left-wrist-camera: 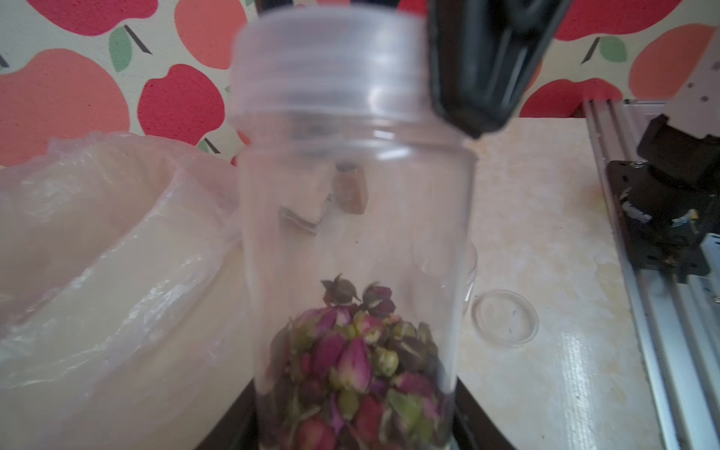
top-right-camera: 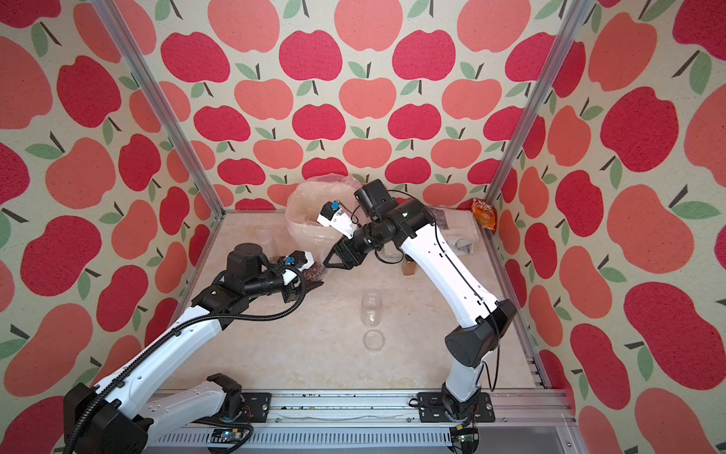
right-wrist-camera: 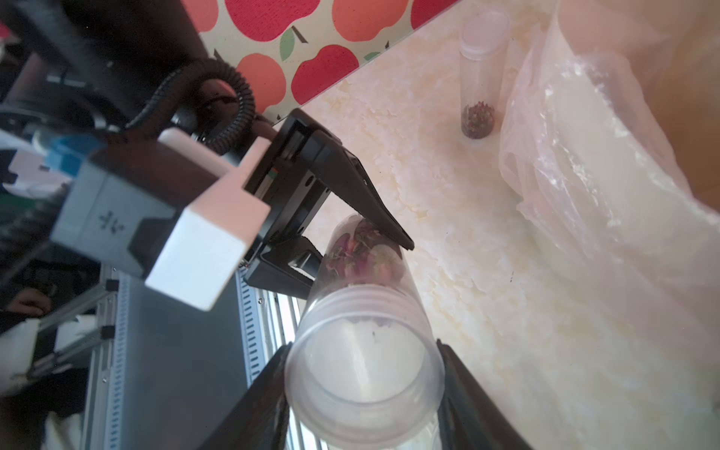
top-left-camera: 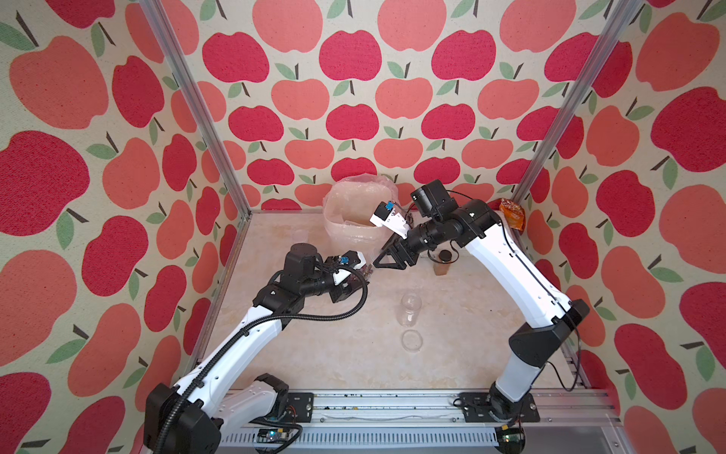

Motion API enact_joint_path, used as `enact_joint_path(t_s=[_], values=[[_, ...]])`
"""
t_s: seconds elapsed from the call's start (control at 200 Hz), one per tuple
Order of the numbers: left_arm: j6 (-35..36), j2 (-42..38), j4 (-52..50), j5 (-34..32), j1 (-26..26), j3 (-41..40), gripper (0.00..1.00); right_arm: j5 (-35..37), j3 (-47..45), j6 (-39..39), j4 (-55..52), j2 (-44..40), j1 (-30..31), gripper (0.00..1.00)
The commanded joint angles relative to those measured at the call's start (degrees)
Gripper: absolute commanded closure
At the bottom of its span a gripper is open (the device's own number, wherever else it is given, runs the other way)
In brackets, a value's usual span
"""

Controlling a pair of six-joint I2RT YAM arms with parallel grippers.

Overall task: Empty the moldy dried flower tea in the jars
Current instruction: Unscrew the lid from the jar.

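Three clear plastic jars show, two of them whole. The held jar is nearly lost in both top views, squeezed between the black grippers. There we make out only a dark reddish patch of dried flower tea. The left wrist view cuts off its base.

It is a smooth, see-through cylinder with a ridged round lid. It is raised off the cream marbled table, near the crinkled plastic bin liner. Its long axis is steeply tilted, base toward the left arm, lid pointing at the right arm.

The left gripper pinches the base end, where the wrinkled pink and olive buds are heaped. The right gripper has its fingers pressed on either side of the lid, as far as the blurred right wrist view lets us judge.

A second jar stands upright beside the liner, lid on, with a thin dark layer at its bottom. The third jar sits open mid-table, its loose lid flat just beside it.
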Motion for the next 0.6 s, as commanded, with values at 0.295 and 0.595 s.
enact_joint_path(t_s=[0.295,0.595], values=[[-1.69,4.43,-11.67,19.45,2.58,5.46,0.91,0.27,4.9,-22.1,-6.09,3.42,-0.2,0.63],[-2.49,3.31,-3.6,6.99,1.55,2.81,0.92,2.32,8.37,-15.58,-5.7,4.06,-0.16,0.24]])
